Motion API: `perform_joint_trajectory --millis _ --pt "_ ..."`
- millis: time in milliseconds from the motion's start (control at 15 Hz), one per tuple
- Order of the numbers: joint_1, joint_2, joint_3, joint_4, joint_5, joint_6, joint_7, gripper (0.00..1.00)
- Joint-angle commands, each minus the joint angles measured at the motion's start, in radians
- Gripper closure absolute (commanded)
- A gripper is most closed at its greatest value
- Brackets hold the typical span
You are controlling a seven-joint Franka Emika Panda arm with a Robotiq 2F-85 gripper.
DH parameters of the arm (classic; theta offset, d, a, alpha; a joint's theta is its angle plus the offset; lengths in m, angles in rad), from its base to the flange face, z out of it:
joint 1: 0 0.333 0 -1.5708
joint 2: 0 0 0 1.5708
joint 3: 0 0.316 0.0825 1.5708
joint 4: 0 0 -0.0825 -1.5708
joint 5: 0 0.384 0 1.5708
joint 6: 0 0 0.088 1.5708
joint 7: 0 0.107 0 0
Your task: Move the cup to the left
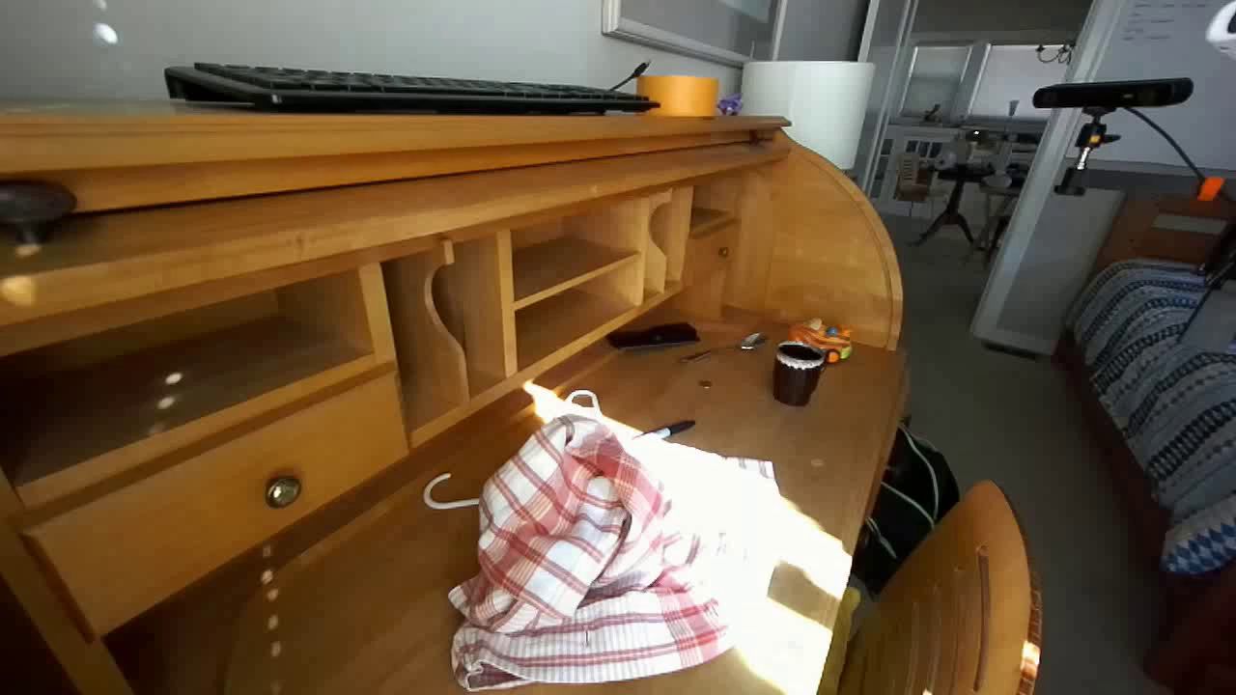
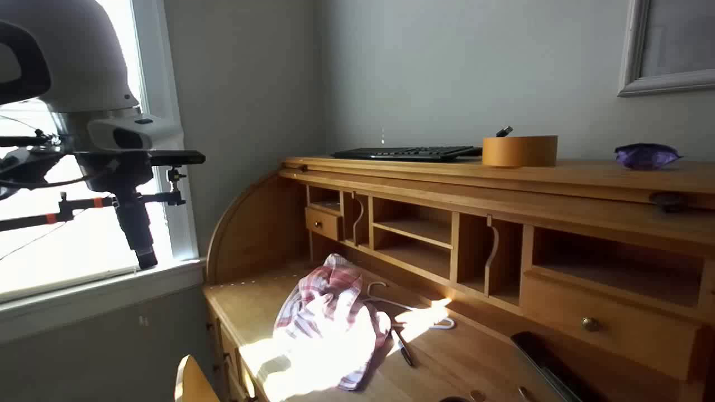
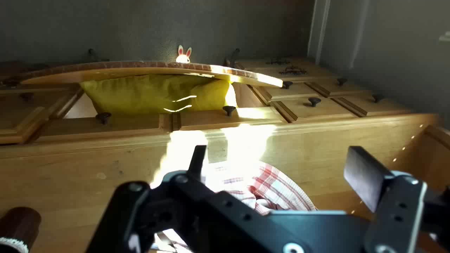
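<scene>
A wooden rolltop desk (image 1: 348, 618) carries a rumpled red-and-white checked cloth (image 1: 589, 541), part of it washed out by bright sunlight. 1 small dark brown cup (image 1: 799, 378) with a pale rim stands upright on the desk; in an exterior view it is beyond the cloth and to its right, well apart from it, and in the wrist view it is cut off by the frame at the lower left of the cloth. An orange toy car (image 1: 832, 340) sits past the cloth too, on the cup's far side. Also beyond the cloth lie a spoon (image 1: 747, 342), a coin-like disc (image 1: 705, 384) and a flat black object (image 1: 654, 336). A white hanger (image 1: 454, 505) pokes out from the cloth, partly hidden by it, and a dark pen (image 1: 673, 428) lies just beside the cloth. Higher than the cloth, on the desk's top, rest a black keyboard (image 1: 415, 89) and an orange roll (image 1: 677, 97). The gripper (image 3: 281, 168) is wide: in the wrist view its 2 fingers (image 3: 364, 179) stand far apart, with part of the cloth showing in the gap, farther off. In an exterior view the arm (image 2: 84, 61) hangs left of the cloth, before a bright window (image 2: 33, 251), well apart.
</scene>
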Motion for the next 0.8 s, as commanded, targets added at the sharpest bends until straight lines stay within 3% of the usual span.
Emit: perform_joint_trajectory --millis 0,667,733 --pt "-0.008 0.003 0.007 -0.004 0.006 -0.004 -0.005 0.0" --pt "-0.008 0.009 0.007 -0.014 0.006 -0.004 -0.005 0.0" --pt "-0.017 0.028 0.017 -0.012 0.002 0.036 0.012 0.0"
